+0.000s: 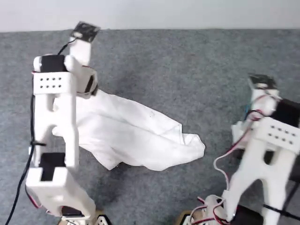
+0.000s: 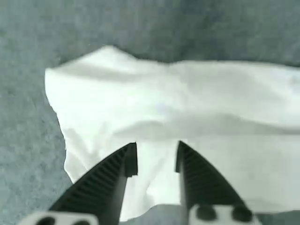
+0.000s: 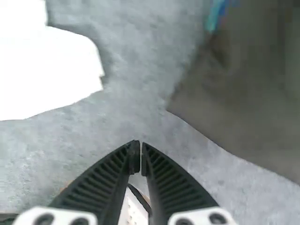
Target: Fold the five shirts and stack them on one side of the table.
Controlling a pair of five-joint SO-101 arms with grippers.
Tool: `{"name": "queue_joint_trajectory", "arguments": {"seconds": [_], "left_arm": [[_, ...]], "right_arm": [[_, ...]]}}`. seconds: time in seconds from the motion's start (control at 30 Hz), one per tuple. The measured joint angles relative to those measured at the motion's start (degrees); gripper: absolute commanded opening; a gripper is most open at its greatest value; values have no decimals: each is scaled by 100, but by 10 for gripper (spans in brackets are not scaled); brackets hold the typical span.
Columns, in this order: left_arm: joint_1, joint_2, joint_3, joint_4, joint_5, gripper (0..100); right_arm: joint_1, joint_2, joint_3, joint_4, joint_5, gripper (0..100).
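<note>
Step in hand, likely: grasping for first fold. Shirt (image 1: 136,136) rumpled on table (image 1: 187,70), 9 o'clock of centre. Left gripper (image 2: 156,158) fingers apart over cloth edge. Right gripper (image 3: 140,154) pinched together over bare table, 3 o'clock side. Next: left nips edge, right takes opposite corner.

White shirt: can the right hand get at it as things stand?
Probably yes: bare grey table lies between the right hand and the shirt, though that hand is shut.

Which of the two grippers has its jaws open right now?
The left gripper: its jaws are parted over the white shirt, while the right gripper has its jaws shut over the grey table.
</note>
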Motion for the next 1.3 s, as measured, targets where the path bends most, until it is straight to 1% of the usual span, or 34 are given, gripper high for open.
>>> {"name": "queue_joint_trajectory", "arguments": {"seconds": [0.07,0.13,0.27,0.43,0.53,0.73,0.83,1.07,1.17,1.3], "left_arm": [[-132,202,0,237,-273,53],[-255,255,0,369,-440,53],[-712,255,0,404,-475,53],[-1301,123,0,404,-475,54],[-1468,44,26,413,-466,54],[-1468,-281,448,413,-492,54],[-1468,-378,457,413,-492,54],[-1468,-378,457,413,-492,55],[-1468,-378,457,413,-492,55],[-1477,-378,457,413,-492,55]], "right_arm": [[-466,44,0,-229,-229,9],[-985,202,0,-378,-229,10],[-1934,826,-264,-457,-9,12],[-2611,1952,-1284,-457,79,13],[-3007,2804,-1960,-457,79,24],[-3464,4448,-3174,-404,79,121],[-3692,5099,-3754,-237,-105,151],[-4149,5908,-4677,-158,-211,154],[-4369,5960,-4747,-132,-220,154],[-4457,6127,-4756,-132,-220,154]]}}
